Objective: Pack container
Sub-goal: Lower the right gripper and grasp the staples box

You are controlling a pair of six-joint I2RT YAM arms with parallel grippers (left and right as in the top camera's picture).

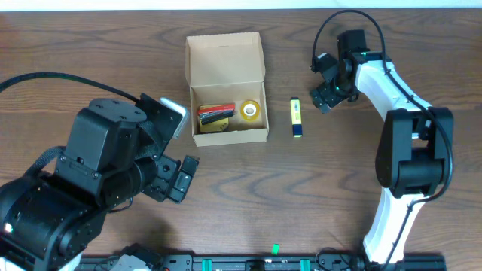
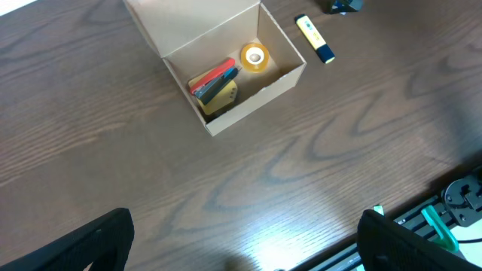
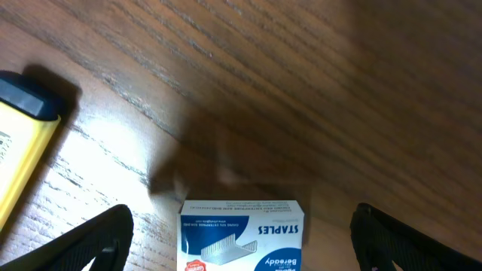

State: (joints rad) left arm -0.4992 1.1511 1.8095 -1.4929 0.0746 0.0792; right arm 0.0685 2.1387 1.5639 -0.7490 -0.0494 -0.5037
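While overhead hides it, staples box [image 3: 241, 235] inside spread right gripper [image 3: 242, 214], left gripper [image 2: 245, 226] spread.

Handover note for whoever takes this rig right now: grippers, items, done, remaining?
Left gripper: open, empty, over the table near the container.
Right gripper: open, fingers either side of a staples box on the table, not gripping.
Done: the container's lid is up; tape roll and a red-and-yellow item are inside.
Left: pack the staples box and the yellow highlighter lying right of the container, probably close the lid.
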